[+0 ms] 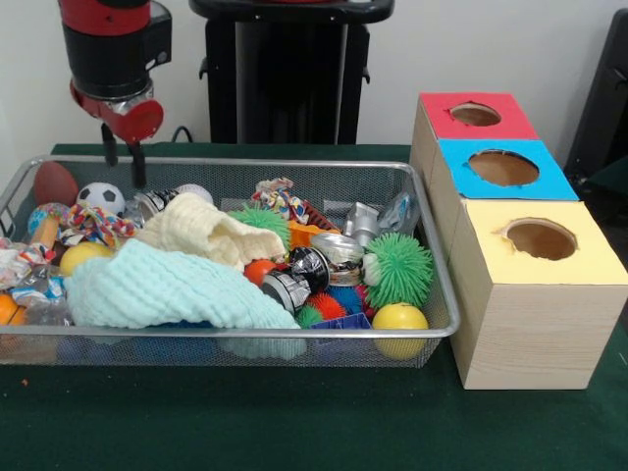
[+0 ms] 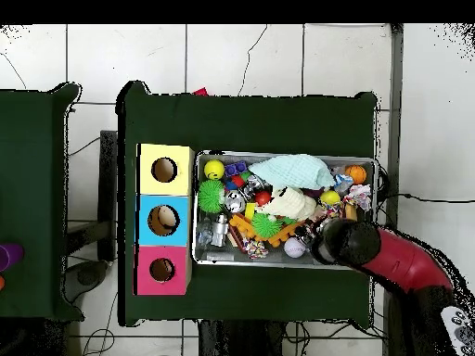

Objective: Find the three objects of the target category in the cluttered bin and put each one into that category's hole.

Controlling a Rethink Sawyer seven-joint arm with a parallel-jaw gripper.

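Observation:
The silver wire-mesh bin stands on the green table, full of mixed things. These include a mint cloth, a cream cloth, a green spiky ball, a yellow ball, a small soccer ball, a brown football, metal cans and a rope toy. My gripper hangs open and empty over the bin's far left corner in the front view, just above the soccer ball. In the overhead view the arm's head covers it at the bin's lower right.
Three wooden boxes with round holes stand in a row beside the bin: red top, blue top, yellow top. They also show in the overhead view, the yellow one at the row's upper end. The robot's black pedestal stands behind the bin.

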